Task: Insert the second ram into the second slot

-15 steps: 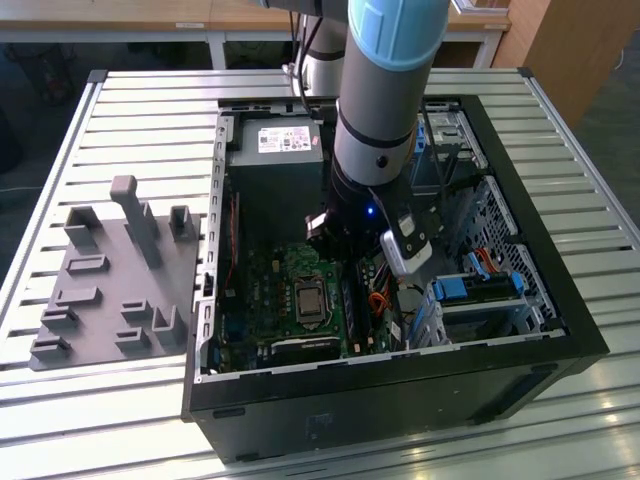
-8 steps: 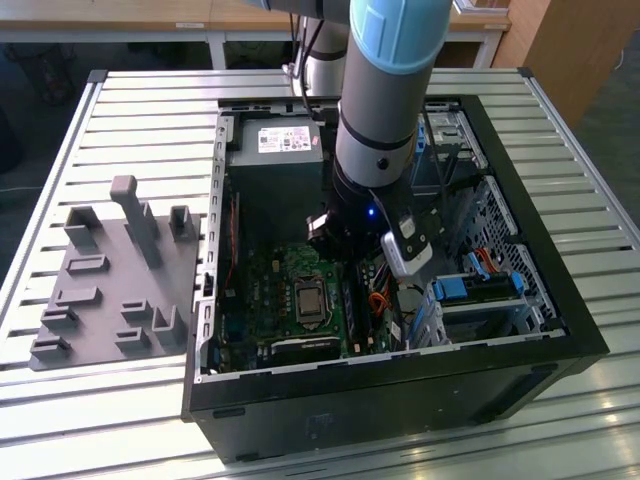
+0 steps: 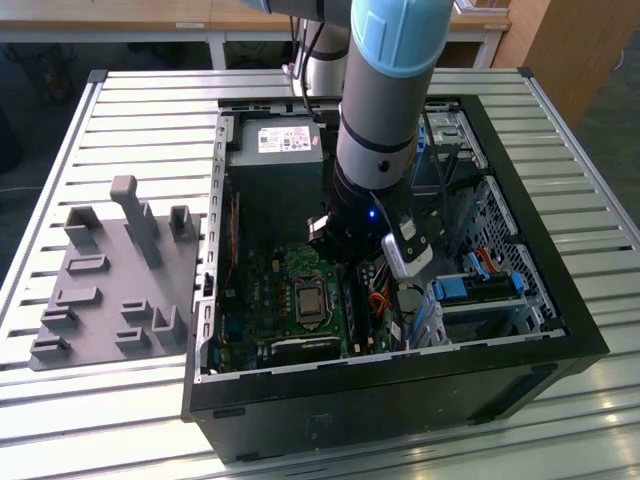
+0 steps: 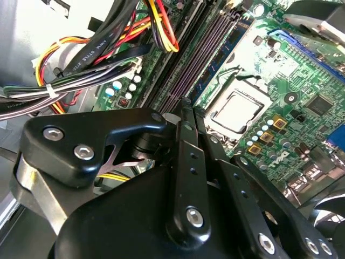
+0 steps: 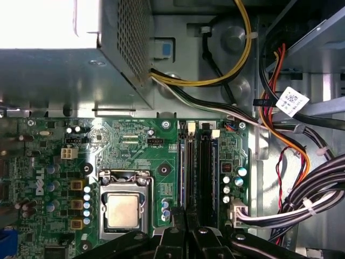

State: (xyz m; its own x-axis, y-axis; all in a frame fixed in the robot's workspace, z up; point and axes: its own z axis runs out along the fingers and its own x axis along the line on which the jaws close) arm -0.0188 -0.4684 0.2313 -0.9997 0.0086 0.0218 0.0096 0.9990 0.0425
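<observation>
My gripper (image 4: 186,105) (image 5: 186,217) reaches down into the open computer case (image 3: 400,395), its black fingers drawn together over the memory slots beside the processor socket (image 5: 123,209) (image 4: 237,110). A thin blue-edged stick, the second ram (image 4: 215,62) (image 5: 187,172), runs edge-on out from between the fingertips, in line with the slots. It stands upright and looks set into a slot, though I cannot tell how deep. A wider dark slot (image 5: 205,172) lies right beside it. In the exterior view the arm (image 3: 385,150) hides the fingers.
Thick cable bundles (image 4: 81,70) (image 5: 302,162) pass close to the slots. The grey power supply (image 3: 275,150) (image 5: 54,70) fills the case's far end. Blue drive-bay latches (image 3: 465,290) sit at the exterior view's right. A grey parts holder (image 3: 110,270) lies on the slatted table outside the case.
</observation>
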